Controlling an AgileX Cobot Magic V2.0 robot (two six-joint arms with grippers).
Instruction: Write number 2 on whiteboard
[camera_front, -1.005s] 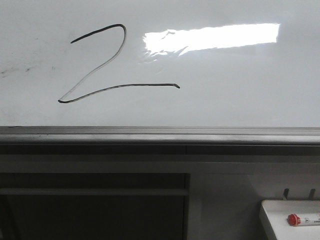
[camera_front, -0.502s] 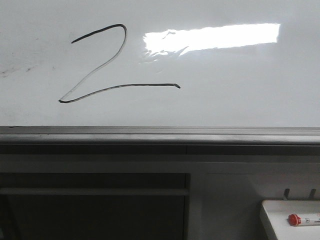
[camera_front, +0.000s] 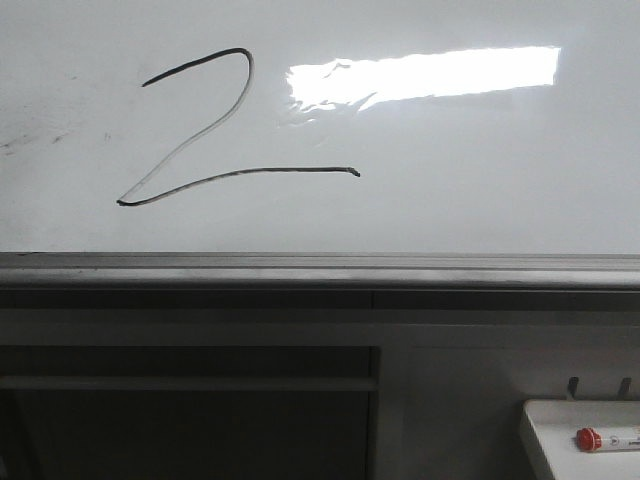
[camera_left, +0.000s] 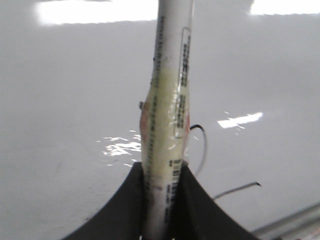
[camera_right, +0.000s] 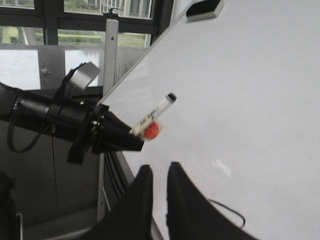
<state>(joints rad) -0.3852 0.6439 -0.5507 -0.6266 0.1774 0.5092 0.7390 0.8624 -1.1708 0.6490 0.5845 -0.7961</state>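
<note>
Front view shows the number 2 (camera_front: 215, 130) complete on the whiteboard (camera_front: 470, 190), upper left, above the grey rail (camera_front: 320, 268). My left gripper (camera_left: 162, 200) is clamped on the marker (camera_left: 167, 115), tip off the surface; right gripper (camera_right: 159, 192) is nearly closed, empty. Risk I see: marker brushing the board on retreat would streak the digit.

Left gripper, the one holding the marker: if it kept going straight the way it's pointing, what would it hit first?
Most likely the whiteboard. The left gripper is shut on the marker, which points at the glossy board, so the marker's tip would probably touch first. The tip is out of frame, so the remaining gap is unclear.
</note>
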